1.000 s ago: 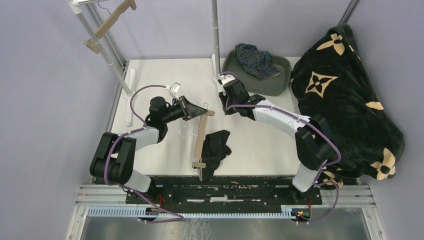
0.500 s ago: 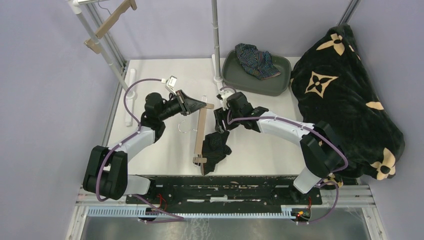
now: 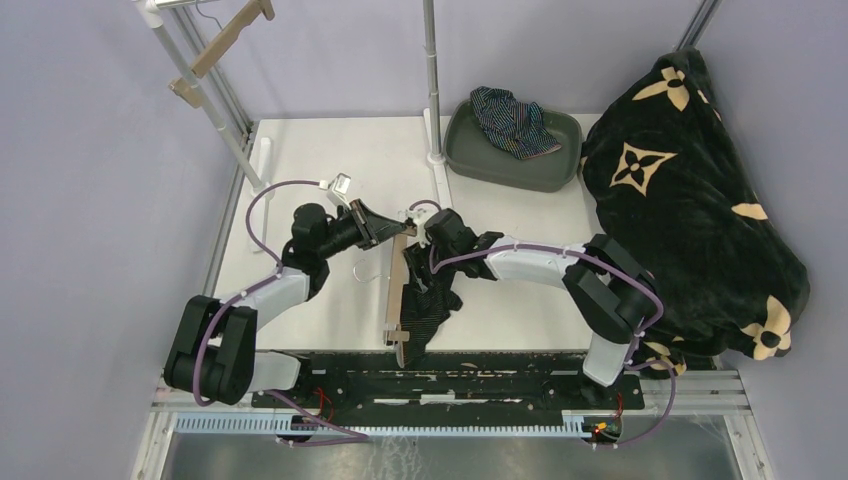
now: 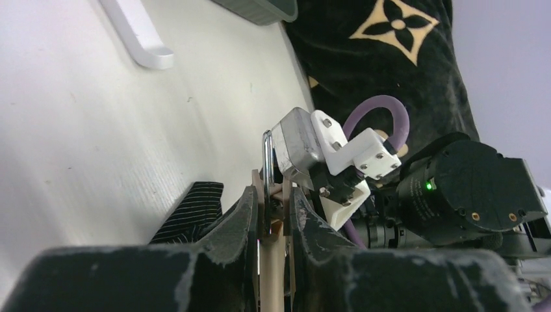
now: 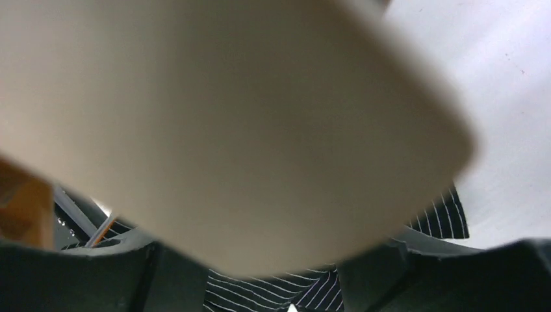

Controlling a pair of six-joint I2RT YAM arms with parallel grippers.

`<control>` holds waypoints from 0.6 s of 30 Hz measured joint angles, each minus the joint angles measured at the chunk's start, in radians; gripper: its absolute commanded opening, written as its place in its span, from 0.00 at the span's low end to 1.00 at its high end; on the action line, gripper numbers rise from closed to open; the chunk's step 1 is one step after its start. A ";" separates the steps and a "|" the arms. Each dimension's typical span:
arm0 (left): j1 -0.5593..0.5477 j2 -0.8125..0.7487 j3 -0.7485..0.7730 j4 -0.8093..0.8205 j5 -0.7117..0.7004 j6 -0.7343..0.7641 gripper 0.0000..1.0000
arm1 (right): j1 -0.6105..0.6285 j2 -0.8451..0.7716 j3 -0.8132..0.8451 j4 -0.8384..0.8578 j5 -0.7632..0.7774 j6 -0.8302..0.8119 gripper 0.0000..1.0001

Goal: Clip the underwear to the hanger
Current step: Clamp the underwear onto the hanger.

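Observation:
A wooden clip hanger (image 3: 399, 285) is held up lengthwise over the white table (image 3: 320, 150). My left gripper (image 3: 390, 231) is shut on its far clip end, and the left wrist view shows both fingers (image 4: 237, 224) pressed on the wooden clip (image 4: 273, 260). The black pinstriped underwear (image 3: 432, 300) lies crumpled below the hanger's near half. My right gripper (image 3: 422, 264) is open just above it. In the right wrist view, the striped cloth (image 5: 260, 286) shows between the spread fingers (image 5: 97, 273), while the blurred hanger wood (image 5: 227, 130) fills the rest. A navy striped underwear (image 3: 515, 120) rests in the grey tray (image 3: 560, 170).
A big black blanket with tan flowers (image 3: 690, 200) is piled along the right side. A metal pole (image 3: 432, 80) stands by the tray. Another wooden hanger (image 3: 220, 45) hangs on the rack at the back left. A white bar (image 3: 262, 165) lies along the left edge.
My right arm has swung from beside the pole down to the hanger and the pinstriped underwear, and its jaws have opened. The left gripper kept its hold on the hanger's far end.

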 measured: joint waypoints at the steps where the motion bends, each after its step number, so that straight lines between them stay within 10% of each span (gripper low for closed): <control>1: 0.001 0.000 0.000 -0.004 -0.007 0.000 0.03 | 0.003 0.013 0.000 0.004 0.003 0.003 0.56; 6: 0.001 0.018 -0.003 0.009 -0.018 -0.001 0.03 | 0.006 0.031 0.000 0.029 0.018 0.014 0.11; 18: 0.000 0.211 0.205 0.092 -0.008 -0.008 0.03 | -0.078 -0.127 -0.114 0.135 0.175 0.029 0.00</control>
